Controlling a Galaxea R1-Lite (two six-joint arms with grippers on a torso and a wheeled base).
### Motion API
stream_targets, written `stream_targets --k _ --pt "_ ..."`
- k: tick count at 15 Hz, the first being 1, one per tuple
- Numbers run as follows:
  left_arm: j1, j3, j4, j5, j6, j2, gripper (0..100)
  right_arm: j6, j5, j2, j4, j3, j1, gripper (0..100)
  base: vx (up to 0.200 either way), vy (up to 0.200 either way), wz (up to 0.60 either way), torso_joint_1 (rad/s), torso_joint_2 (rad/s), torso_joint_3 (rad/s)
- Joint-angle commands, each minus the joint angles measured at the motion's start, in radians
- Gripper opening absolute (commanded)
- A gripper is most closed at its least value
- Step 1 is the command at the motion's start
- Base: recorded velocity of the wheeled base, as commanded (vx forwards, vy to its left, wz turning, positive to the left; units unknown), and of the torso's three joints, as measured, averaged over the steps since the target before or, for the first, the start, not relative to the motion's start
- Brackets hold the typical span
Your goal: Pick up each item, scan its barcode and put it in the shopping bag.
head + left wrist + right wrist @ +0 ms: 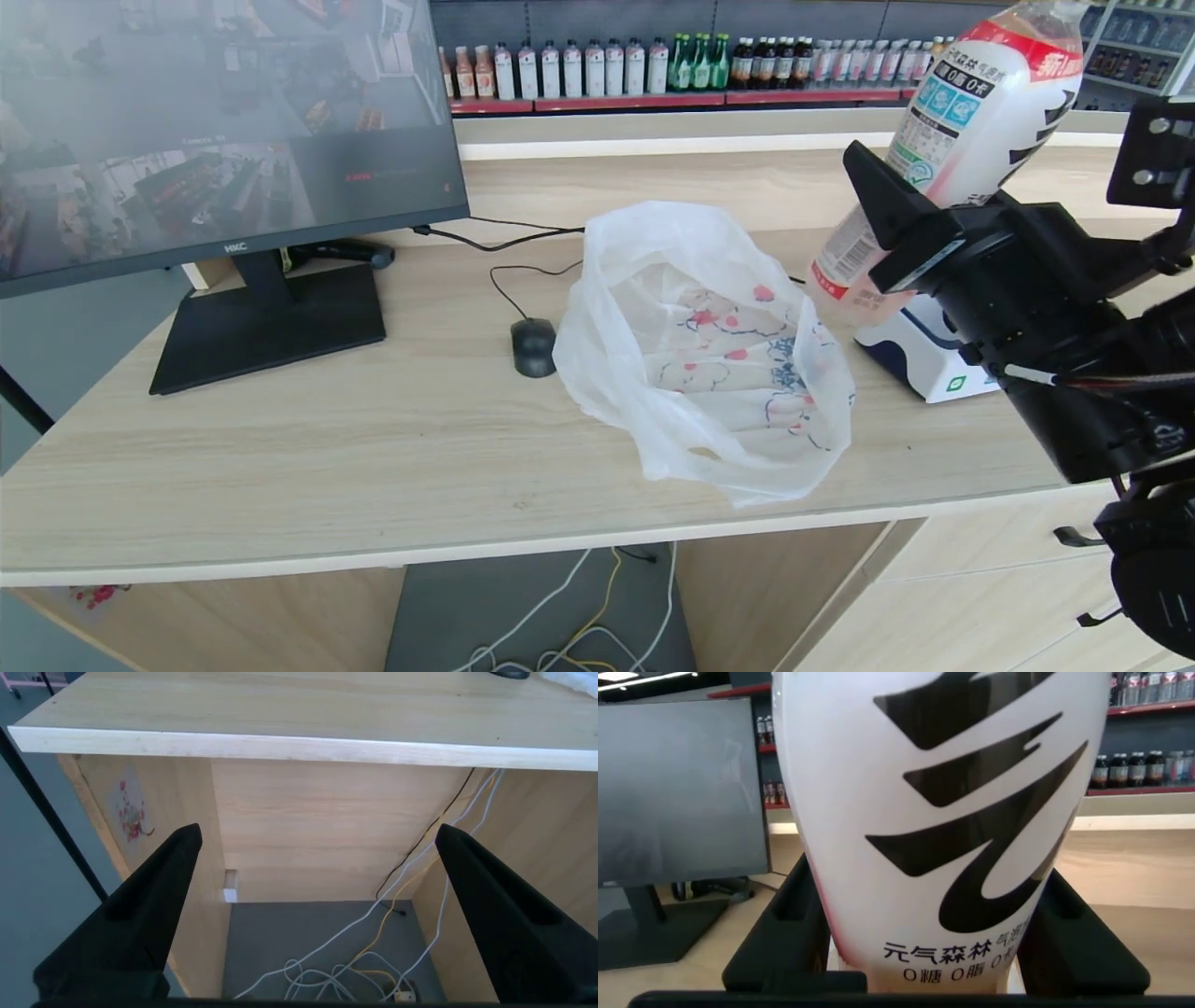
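Note:
My right gripper (pixel 920 219) is shut on a drink bottle (pixel 952 140) with a white label and pale pink liquid, held tilted above the right side of the counter. The bottle's bottom end hangs just over a white and blue barcode scanner (pixel 920 359). In the right wrist view the bottle (pixel 943 812) stands between the two black fingers (pixel 785 924). A translucent white shopping bag (pixel 709 345) lies open on the counter, left of the scanner. My left gripper (pixel 318 915) hangs open below the counter's front edge, holding nothing.
A monitor (pixel 215 131) on a black stand fills the counter's back left. A black mouse (pixel 533 346) and its cable lie just left of the bag. Shelves of bottles (pixel 691 63) line the back wall. Loose cables (pixel 355 961) hang under the counter (pixel 280 448).

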Motion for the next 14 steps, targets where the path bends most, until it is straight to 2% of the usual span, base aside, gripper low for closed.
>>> stream_targets --k 1,4,9,14 --pt "0.000 0.000 0.000 0.000 0.000 0.000 100 0.000 0.001 0.002 -0.001 0.051 0.010 0 0.000 0.000 0.00 0.000 0.00 0.000" --pt "0.000 0.000 0.000 0.000 0.000 0.000 100 0.001 0.025 0.042 0.017 0.031 0.012 0 0.000 0.000 0.00 0.000 0.00 0.000" --pt "0.000 0.000 0.000 0.000 0.000 0.000 100 0.000 0.030 0.088 0.216 -0.139 0.041 0 0.000 0.000 0.00 0.000 0.00 0.000" --pt "0.000 0.000 0.000 0.000 0.000 0.000 100 -0.002 0.030 0.185 0.235 -0.259 0.042 0 0.000 0.000 0.00 0.000 0.00 0.000"
